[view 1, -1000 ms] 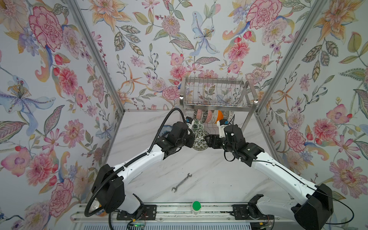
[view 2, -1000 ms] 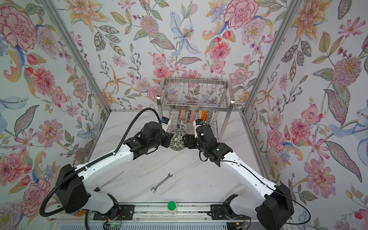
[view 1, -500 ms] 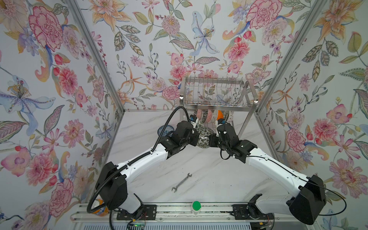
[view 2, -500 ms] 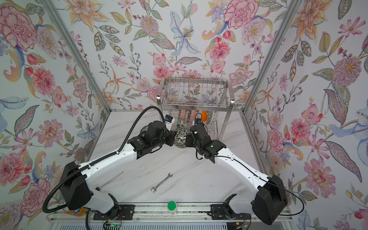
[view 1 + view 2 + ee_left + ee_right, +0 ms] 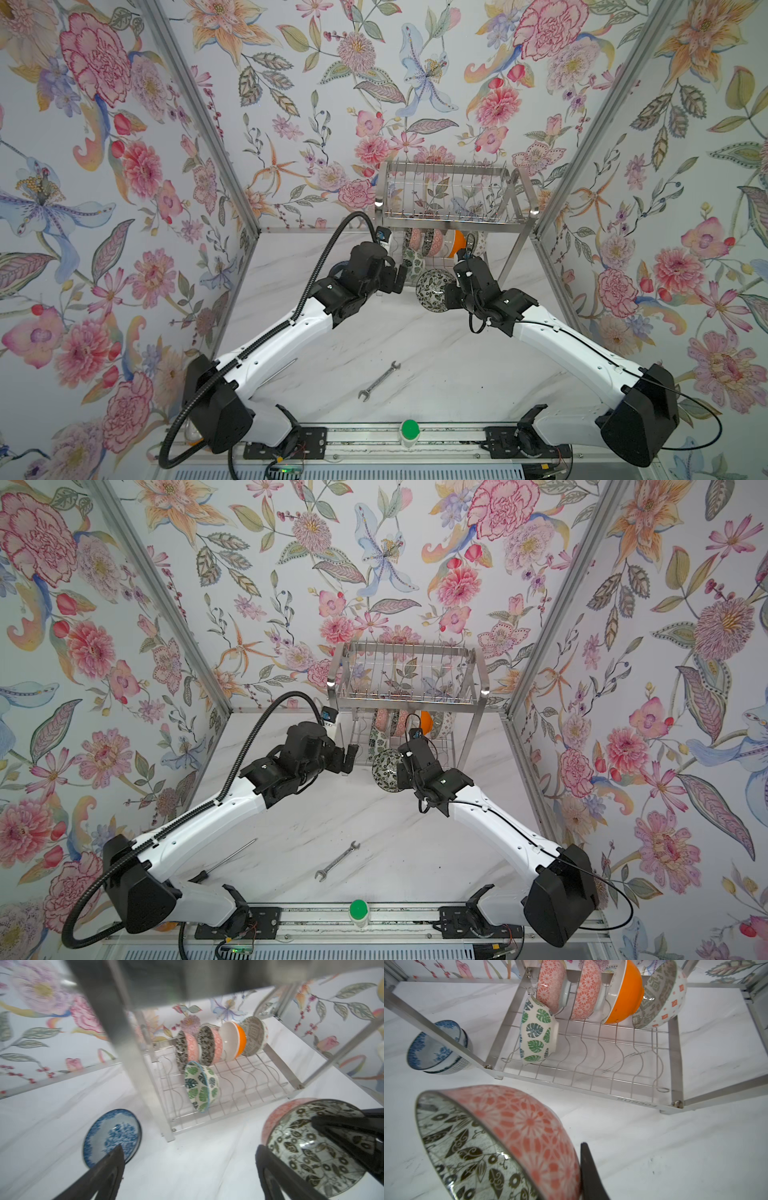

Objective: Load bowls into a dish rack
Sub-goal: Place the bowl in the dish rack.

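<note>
fig. bowl carried toward the lower tier. the right pincer [image 5: 445, 291] is clamped on the rim of a black-and-white floral bowl [image 5: 512, 1138] with a pink outside, one finger [image 5: 588, 1167] lying against the outer wall and its partner hidden inside. the bowl hangs tilted, just on the near side of the dish rack [image 5: 591, 1093] and not yet in it. a rim grip seems to suit the job, since it leaves the bowl's body free to slide between wires.

the left pincer [image 5: 190, 1148] stands wide open and empty, just beside the held bowl, so the load is borne by the right arm alone.

on the wavy lower grid, four bowls stand on edge in the far row: two pink ones [image 5: 550, 985] [image 5: 588, 989], an orange one [image 5: 625, 995] and a grey-patterned one [image 5: 660, 997]. each leans in its own wire trough, which keeps it from rolling. a green-leaf bowl [image 5: 536, 1032] stands alone at the left end of the near row, and the troughs to its right are free; the held bowl's tilt does not yet match that stance.

a blue-and-white bowl [image 5: 112, 1136] waits on the counter [image 5: 415, 345] left of the rack; in the right wrist view it may be two nested bowls. a wrench [image 5: 380, 380] lies nearer, well apart.
</note>
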{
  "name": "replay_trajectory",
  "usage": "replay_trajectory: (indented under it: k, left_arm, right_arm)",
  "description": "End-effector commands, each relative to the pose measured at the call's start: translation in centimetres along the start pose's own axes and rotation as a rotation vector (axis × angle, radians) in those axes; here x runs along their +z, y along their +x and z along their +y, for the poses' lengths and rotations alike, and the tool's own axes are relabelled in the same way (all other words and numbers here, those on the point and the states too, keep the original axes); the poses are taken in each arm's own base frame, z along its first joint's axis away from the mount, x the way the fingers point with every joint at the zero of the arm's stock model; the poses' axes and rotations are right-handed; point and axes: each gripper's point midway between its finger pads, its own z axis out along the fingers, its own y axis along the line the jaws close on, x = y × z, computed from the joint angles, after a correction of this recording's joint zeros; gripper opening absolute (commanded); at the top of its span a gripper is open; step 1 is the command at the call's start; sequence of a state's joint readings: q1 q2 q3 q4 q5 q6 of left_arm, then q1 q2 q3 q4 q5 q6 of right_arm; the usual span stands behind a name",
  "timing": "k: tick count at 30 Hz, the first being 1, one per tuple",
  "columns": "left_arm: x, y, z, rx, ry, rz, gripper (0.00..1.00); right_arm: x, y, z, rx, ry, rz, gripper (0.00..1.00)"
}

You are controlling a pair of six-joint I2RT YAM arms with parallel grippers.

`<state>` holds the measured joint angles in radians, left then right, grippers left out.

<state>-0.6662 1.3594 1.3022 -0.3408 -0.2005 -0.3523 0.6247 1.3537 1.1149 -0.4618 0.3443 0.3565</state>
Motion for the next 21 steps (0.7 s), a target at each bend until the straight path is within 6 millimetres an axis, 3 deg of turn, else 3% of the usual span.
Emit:
replay_trajectory:
  k: [1, 6, 12, 21]
  left_arm:
    - [-2.9, -0.5, 5.7, -0.02, -0.132, -0.02, 0.99]
    - [-3.4, 1.0, 8.9, -0.07, -0.162, 0.016, 0.99]
    - [-2.9, 1.6, 8.8, -0.075, -0.146, 0.034, 0.99]
    - [-2.7, 1.9, 8.7, -0.082, -0.141, 0.041, 0.99]
  right_arm:
    - [0.6, -2.1, -1.9, -0.058, 0.125, -0.037, 0.0]
    - [2.9, -2.3, -3.3, -0.106, 0.258, -0.014, 0.0]
    - [5.1, -3.8, -4.1, -0.127, 0.379, -0.048, 0.0]
    - [6.5, -5.7, -5.1, -0.116, 0.5, -0.109, 0.0]
